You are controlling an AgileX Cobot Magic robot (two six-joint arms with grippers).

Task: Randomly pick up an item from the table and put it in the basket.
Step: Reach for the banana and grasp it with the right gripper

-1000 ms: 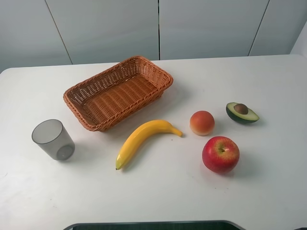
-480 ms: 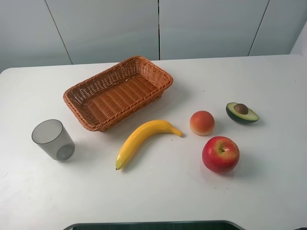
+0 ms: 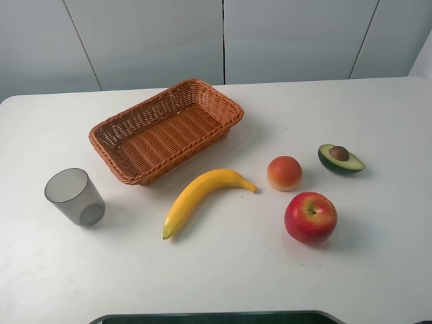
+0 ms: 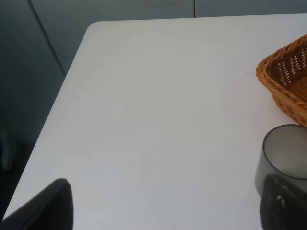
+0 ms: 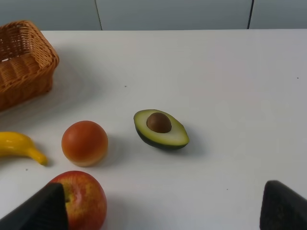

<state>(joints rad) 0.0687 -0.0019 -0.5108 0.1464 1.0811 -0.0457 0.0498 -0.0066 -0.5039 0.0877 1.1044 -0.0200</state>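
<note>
The long yellow banana (image 3: pixel 202 197) lies on the white table (image 3: pixel 223 270) just in front of the orange-brown wicker basket (image 3: pixel 165 129), which is empty. Its tip also shows in the right wrist view (image 5: pixel 19 146). Neither arm shows in the exterior high view. My left gripper (image 4: pixel 165 211) is open and empty above the table's left part, with the basket's corner (image 4: pixel 288 79) beside it. My right gripper (image 5: pixel 162 211) is open and empty, high over the right part of the table, near the fruit.
A grey translucent cup (image 3: pixel 75 196) stands left of the banana and shows in the left wrist view (image 4: pixel 283 158). A peach (image 3: pixel 284 173), a red apple (image 3: pixel 310 217) and a halved avocado (image 3: pixel 339 159) lie to the right.
</note>
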